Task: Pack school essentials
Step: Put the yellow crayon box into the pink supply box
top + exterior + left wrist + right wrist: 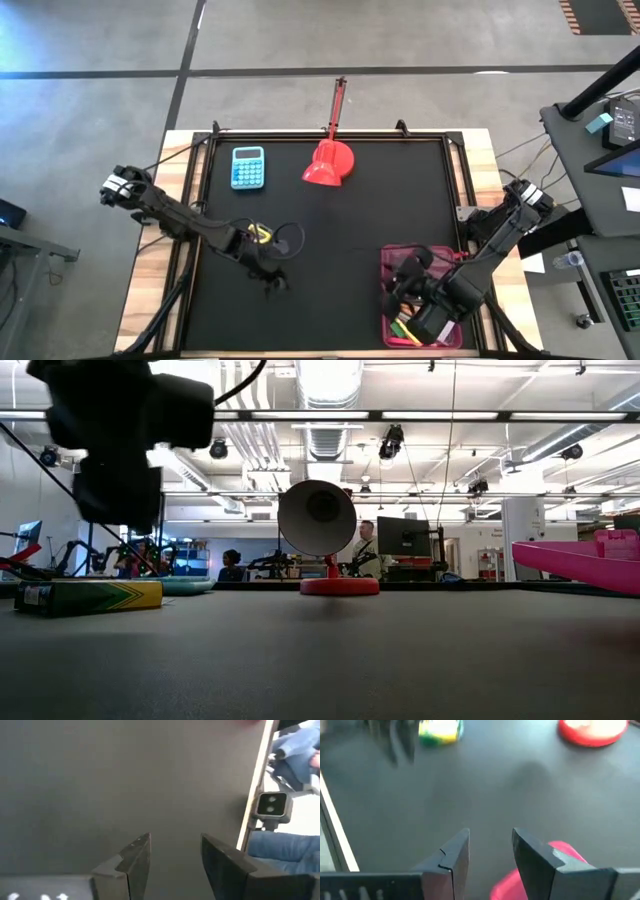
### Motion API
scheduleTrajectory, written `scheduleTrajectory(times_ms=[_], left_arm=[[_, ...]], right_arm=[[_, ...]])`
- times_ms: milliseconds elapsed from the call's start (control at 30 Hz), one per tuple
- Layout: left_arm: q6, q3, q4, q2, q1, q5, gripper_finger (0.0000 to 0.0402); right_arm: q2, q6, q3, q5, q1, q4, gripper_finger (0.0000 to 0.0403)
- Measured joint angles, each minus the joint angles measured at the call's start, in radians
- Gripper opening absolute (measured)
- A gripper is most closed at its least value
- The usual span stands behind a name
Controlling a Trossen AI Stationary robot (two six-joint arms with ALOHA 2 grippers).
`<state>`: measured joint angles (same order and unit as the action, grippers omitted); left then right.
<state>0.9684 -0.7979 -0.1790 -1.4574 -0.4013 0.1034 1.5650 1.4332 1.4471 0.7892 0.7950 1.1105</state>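
The yellow-green crayon box lies flat on the black mat left of centre, and the low view shows it on the table too. My left gripper is open over bare mat. In the high view it sits just on the near side of the box, raised above the table. My right gripper is open above the far left part of the pink tray, which stands at the near right. Small green, yellow and red stationery lies in the tray. The other essentials are hidden or out of view.
A light-blue calculator lies at the far left of the mat. A red domed lamp with a red stick stands at the far centre. The wide middle of the mat is bare. People sit beyond the table's far edge.
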Motion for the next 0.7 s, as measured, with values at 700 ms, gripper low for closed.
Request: scheduleTrajectory(times_ms=[700], left_arm=[[0.185, -0.012, -0.668, 0.143, -0.026, -0.32, 0.0155]], right_arm=[[0.056, -0.092, -0.014, 0.014, -0.128, -0.397, 0.0134]])
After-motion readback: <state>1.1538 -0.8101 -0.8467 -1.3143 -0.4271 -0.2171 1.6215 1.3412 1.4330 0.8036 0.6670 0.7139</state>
